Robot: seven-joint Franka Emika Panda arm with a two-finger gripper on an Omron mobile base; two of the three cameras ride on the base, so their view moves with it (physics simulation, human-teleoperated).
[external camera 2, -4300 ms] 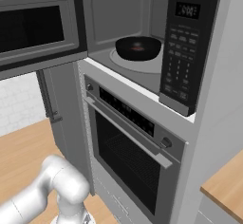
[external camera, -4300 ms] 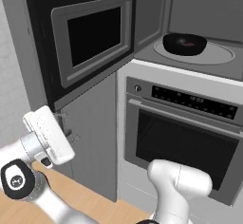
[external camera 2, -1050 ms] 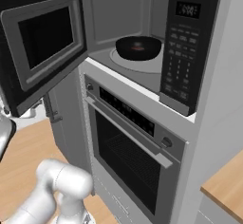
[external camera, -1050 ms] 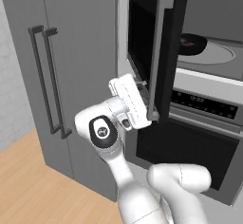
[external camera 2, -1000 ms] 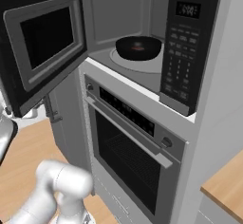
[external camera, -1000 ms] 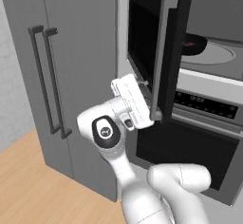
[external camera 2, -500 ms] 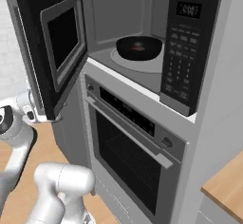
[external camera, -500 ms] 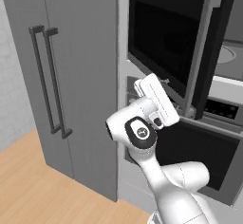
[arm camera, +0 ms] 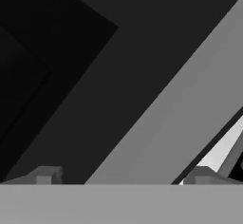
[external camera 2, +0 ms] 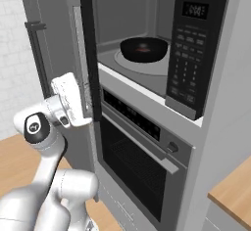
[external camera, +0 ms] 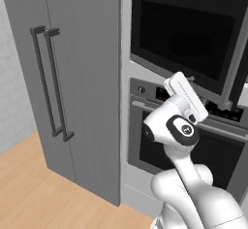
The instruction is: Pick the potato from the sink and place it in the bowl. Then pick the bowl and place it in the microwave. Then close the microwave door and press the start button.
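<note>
Closing the microwave door
The open claw pressed flat against the door, with the microwave just beyond.

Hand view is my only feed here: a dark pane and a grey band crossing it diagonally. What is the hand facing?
Observer: The open hand faces the outer side of the grey-framed microwave door with a dark window, near its lower edge.
Operator: Is that door shut?
Observer: No. In the right base view it stands out edge-on from the black and grey microwave, and the cavity is open.
Operator: Anything inside?
Observer: The glossy black round bowl sits on the turntable, with a small reddish-brown potato in it.
</note>
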